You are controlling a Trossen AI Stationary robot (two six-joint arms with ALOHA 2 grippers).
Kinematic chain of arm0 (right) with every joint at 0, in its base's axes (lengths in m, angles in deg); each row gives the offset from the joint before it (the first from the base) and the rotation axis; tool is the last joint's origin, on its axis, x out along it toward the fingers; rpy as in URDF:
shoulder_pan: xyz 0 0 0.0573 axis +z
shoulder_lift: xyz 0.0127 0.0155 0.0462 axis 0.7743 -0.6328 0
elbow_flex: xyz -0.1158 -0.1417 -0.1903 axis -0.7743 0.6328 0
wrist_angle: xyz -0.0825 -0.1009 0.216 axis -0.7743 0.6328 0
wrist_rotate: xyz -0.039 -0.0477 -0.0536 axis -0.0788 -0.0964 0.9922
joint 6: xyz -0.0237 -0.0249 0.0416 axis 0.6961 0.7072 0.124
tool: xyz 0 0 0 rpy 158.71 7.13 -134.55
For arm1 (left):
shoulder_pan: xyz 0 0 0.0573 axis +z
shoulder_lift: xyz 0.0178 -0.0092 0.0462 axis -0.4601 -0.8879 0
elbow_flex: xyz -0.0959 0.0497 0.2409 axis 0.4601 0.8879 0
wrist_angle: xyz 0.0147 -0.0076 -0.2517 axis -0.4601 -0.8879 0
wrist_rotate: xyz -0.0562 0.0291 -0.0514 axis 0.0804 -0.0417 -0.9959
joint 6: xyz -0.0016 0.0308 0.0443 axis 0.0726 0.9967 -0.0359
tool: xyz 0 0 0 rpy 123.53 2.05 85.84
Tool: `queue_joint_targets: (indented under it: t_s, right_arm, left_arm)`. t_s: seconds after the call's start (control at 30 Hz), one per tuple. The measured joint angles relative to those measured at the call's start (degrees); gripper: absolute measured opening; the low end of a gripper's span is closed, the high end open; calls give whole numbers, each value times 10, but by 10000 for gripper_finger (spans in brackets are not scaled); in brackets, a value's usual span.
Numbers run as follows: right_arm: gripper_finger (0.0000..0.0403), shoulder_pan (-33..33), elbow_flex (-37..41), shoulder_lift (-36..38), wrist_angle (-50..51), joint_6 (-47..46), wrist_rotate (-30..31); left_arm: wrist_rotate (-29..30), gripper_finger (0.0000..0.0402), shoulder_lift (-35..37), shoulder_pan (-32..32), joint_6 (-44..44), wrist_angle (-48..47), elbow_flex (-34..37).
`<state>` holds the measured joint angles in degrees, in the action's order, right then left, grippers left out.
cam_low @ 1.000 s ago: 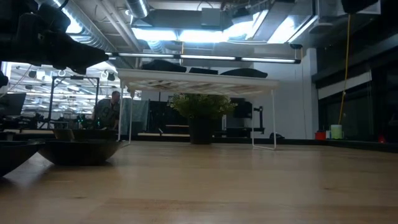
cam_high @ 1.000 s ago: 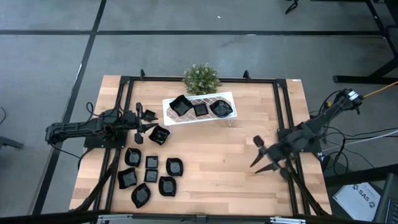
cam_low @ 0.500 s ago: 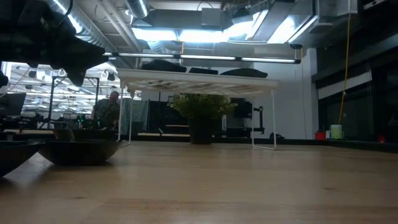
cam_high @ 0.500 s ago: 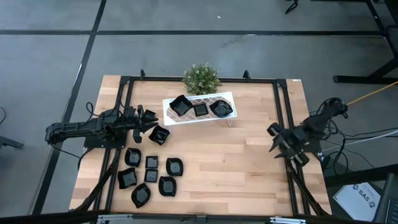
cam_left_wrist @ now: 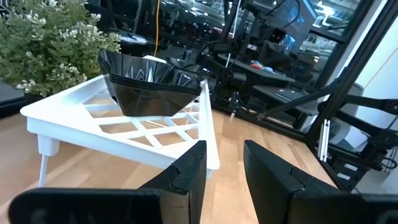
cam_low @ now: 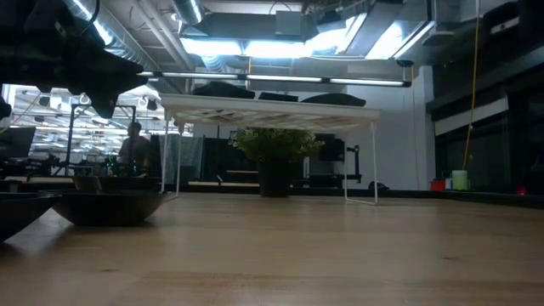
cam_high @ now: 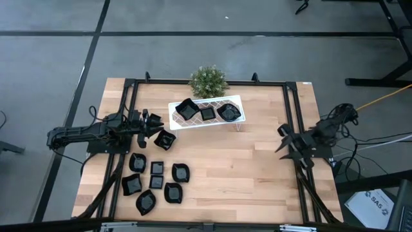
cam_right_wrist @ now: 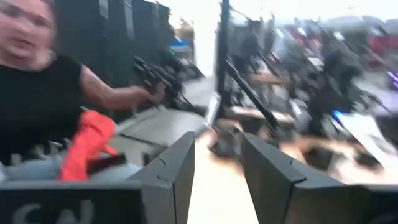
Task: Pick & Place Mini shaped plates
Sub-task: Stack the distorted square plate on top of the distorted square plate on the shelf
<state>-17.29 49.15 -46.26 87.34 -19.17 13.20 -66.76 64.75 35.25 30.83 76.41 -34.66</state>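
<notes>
While three mini shaped plates (cam_high: 206, 112) already sit on top of the white rack (cam_high: 177, 120), most of the glossy black dishes lie on the wooden table (cam_high: 238, 174) in front of the rack's left end. One loose dish (cam_high: 165, 139) lies just off the rack's left front corner, and a cluster of seven more (cam_high: 154, 182) lies farther from the rack on the same side. A small green plant (cam_high: 208, 80) stands just behind the rack.

From the table's left side, the left gripper (cam_high: 149, 124) reaches toward the rack's left end, raised above the table and close to the loose dish. Its fingers (cam_left_wrist: 186, 175) are spread with nothing between them, and its wrist camera faces the rack's corner, where a ruffled black dish (cam_left_wrist: 155, 84) rests on the lattice. This looks like a pose for picking the nearby dish next.

Well away from the rack, the right gripper (cam_high: 288, 142) is moving at the table's right edge, fingers (cam_right_wrist: 171, 171) apart and empty, probably keeping clear of the work. Beyond the table a person (cam_right_wrist: 43, 93) is in view.
</notes>
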Motion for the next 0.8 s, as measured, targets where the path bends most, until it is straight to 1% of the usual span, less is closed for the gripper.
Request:
queue_joint_targets:
  t_s: [0.07,0.17,0.27,0.37,0.43,0.63,0.73,0.8]
  right_arm:
    - [129,-4,-1,0,11,0,20]
    - [129,-5,-2,0,6,21,20]
    - [129,-7,4,0,1,29,39]
    - [129,-7,25,0,-47,44,37]
    - [129,-7,43,0,-80,55,23]
    - [129,-8,116,0,-204,81,15]
    - [129,-21,118,0,-197,81,14]
    - [129,-34,117,0,-200,98,15]
  left_arm:
    - [-1,100,0,0,-1,-1,0]
    - [-17,100,0,0,-7,-1,0]
    - [-30,100,0,0,-11,-1,0]
    - [-39,100,0,0,-12,0,0]
    - [-40,100,0,0,-12,0,0]
    - [-42,100,0,0,-10,0,0]
    - [-54,100,0,0,-4,0,-1]
    - [-70,100,0,0,9,2,-1]
